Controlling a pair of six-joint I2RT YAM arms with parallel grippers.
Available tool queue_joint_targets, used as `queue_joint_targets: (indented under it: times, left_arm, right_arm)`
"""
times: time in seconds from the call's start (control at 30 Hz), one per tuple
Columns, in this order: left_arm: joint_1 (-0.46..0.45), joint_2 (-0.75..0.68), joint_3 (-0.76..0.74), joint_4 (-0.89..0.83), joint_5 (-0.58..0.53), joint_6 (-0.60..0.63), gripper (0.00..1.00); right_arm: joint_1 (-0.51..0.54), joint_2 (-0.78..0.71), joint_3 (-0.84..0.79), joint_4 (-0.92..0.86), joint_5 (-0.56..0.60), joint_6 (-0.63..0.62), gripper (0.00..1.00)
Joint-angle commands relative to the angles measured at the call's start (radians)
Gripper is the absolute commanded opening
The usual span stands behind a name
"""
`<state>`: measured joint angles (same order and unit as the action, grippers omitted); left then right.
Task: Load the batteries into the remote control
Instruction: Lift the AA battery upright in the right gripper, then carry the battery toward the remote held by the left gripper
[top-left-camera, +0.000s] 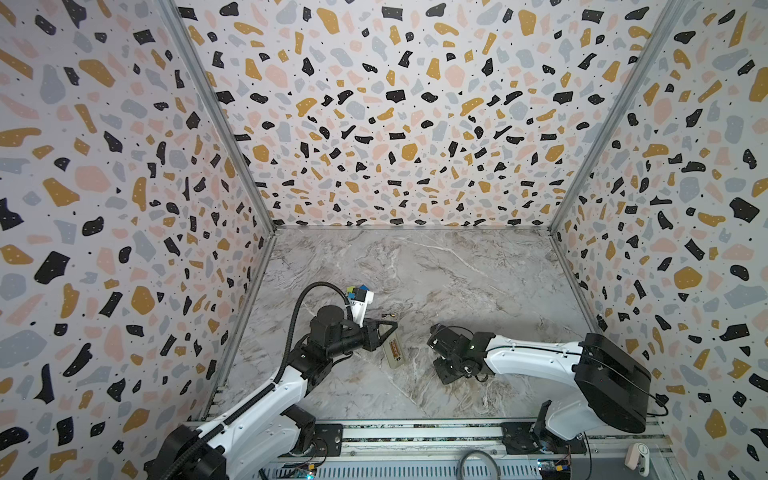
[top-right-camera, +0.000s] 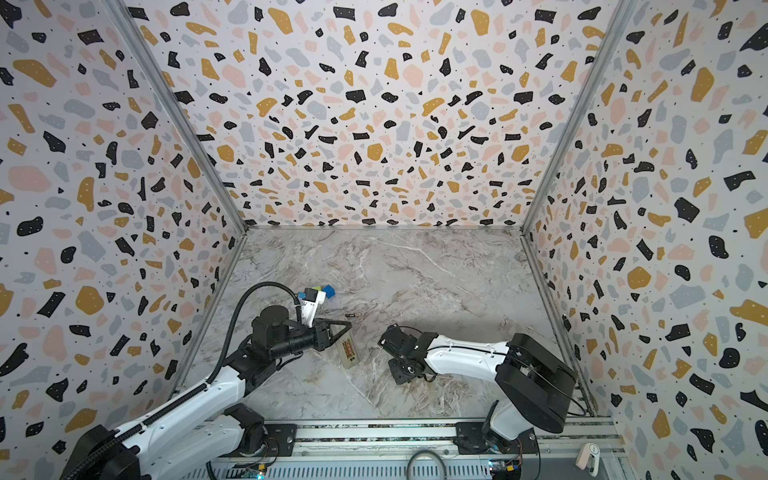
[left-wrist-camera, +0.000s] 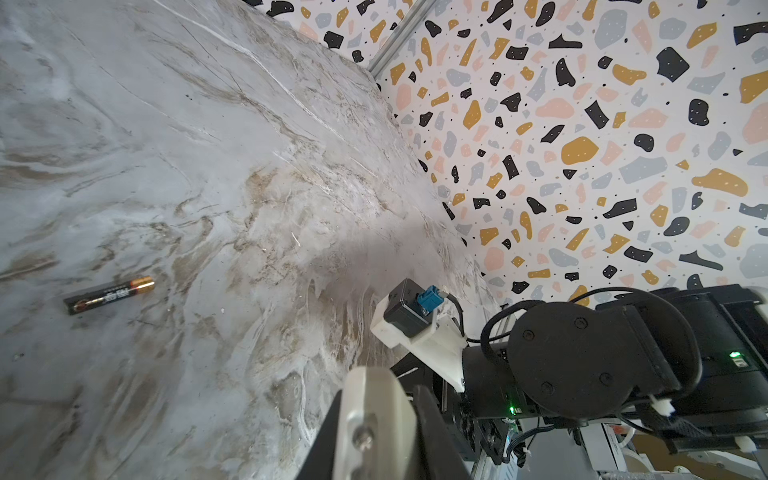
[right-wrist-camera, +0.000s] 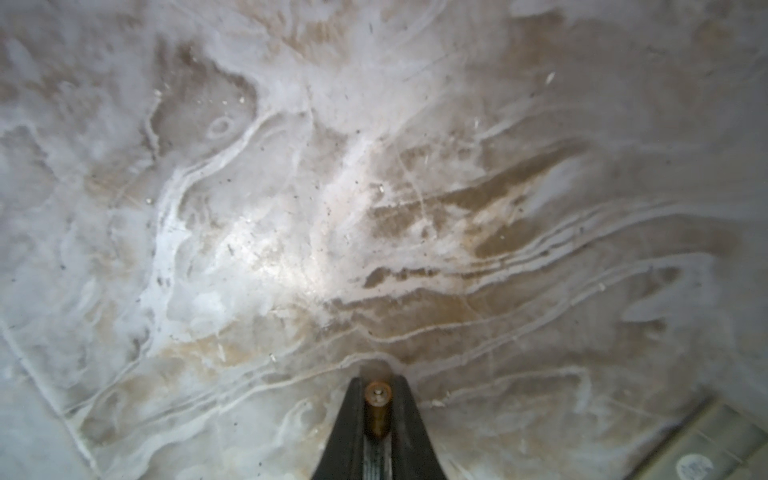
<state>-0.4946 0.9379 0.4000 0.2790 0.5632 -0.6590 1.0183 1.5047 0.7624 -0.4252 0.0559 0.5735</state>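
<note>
Right tool (right-wrist-camera: 377, 384) pinches a battery (right-wrist-camera: 377, 415) (left tool (top-left-camera: 392, 326) clamps remote (top-left-camera: 393, 353)).

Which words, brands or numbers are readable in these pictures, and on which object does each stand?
Nothing is readable.
loose battery: white print on the dark body, too blurred.
remote control: orange battery compartment, no readable print.
held battery, in the right gripper: only its end shows.

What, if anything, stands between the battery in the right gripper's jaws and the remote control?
Nothing visible: only bare marble table lies between the battery clamped by the right gripper and the remote control, held by the left gripper.
</note>
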Motion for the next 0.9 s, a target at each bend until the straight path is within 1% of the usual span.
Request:
queue_joint_targets:
  times: [0.0, 0.1, 0.2, 0.37, 0.47, 0.6, 0.7, 0.87]
  left_arm:
    - [-0.008, 0.001, -0.001, 0.087, -0.001, -0.027, 0.00]
    - [-0.016, 0.008, 0.003, 0.095, -0.006, -0.040, 0.00]
    - [-0.029, 0.021, 0.009, 0.114, -0.012, -0.058, 0.00]
    - [-0.063, 0.054, 0.028, 0.137, -0.035, -0.088, 0.00]
    - [-0.082, 0.067, 0.046, 0.149, -0.049, -0.108, 0.00]
    - [-0.084, 0.085, 0.071, 0.171, -0.049, -0.139, 0.00]
    - [-0.093, 0.111, 0.087, 0.204, -0.039, -0.173, 0.00]
    - [-0.113, 0.142, 0.095, 0.258, -0.029, -0.219, 0.00]
  right_arm:
    - [-0.002, -0.040, -0.019, -0.025, -0.002, -0.016, 0.04]
    - [0.004, -0.102, -0.015, 0.010, 0.004, -0.034, 0.00]
    - [0.006, -0.178, -0.022, 0.058, 0.004, -0.053, 0.00]
    - [0.013, -0.326, -0.022, 0.131, 0.021, -0.126, 0.00]
    - [0.018, -0.426, -0.009, 0.168, 0.037, -0.177, 0.00]
    - [0.041, -0.554, 0.010, 0.247, 0.056, -0.261, 0.00]
    - [0.054, -0.609, 0.020, 0.308, 0.056, -0.318, 0.00]
    - [0.060, -0.640, 0.014, 0.426, 0.013, -0.383, 0.00]
